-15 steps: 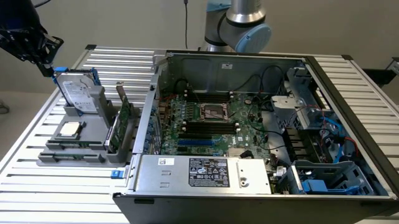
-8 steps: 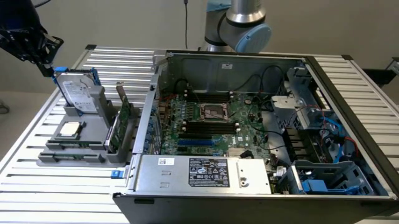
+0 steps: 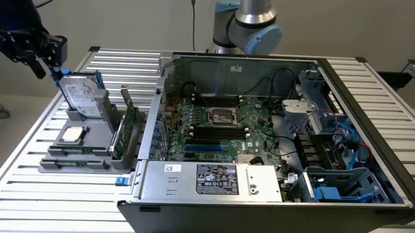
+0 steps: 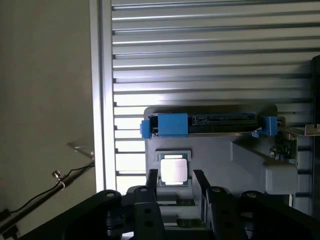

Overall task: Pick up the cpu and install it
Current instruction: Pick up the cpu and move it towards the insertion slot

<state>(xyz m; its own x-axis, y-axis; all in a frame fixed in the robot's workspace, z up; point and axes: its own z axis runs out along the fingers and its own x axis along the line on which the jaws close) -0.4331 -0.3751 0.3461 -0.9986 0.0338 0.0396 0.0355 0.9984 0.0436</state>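
Note:
The cpu (image 3: 73,135), a small square chip with a silvery top, lies flat in a recess of the grey holder (image 3: 91,162) at the exterior view's left. High above that holder, over its far end, hangs my black gripper (image 3: 49,70). From the wrist, the cpu (image 4: 174,169) appears well below, framed between my two dark fingers (image 4: 152,186), which stand apart with nothing between them. My gripper (image 4: 175,175) is open. The metal-framed socket (image 3: 222,116) sits in the middle of the green motherboard (image 3: 259,138) inside the open computer case.
A labelled hard drive (image 3: 81,99) in a blue carrier (image 4: 169,125) stands upright in the holder just below the gripper. Circuit cards (image 3: 127,127) stand on edge between the holder and the case wall (image 3: 155,116). The power supply (image 3: 214,179) and cables (image 3: 343,141) crowd the case.

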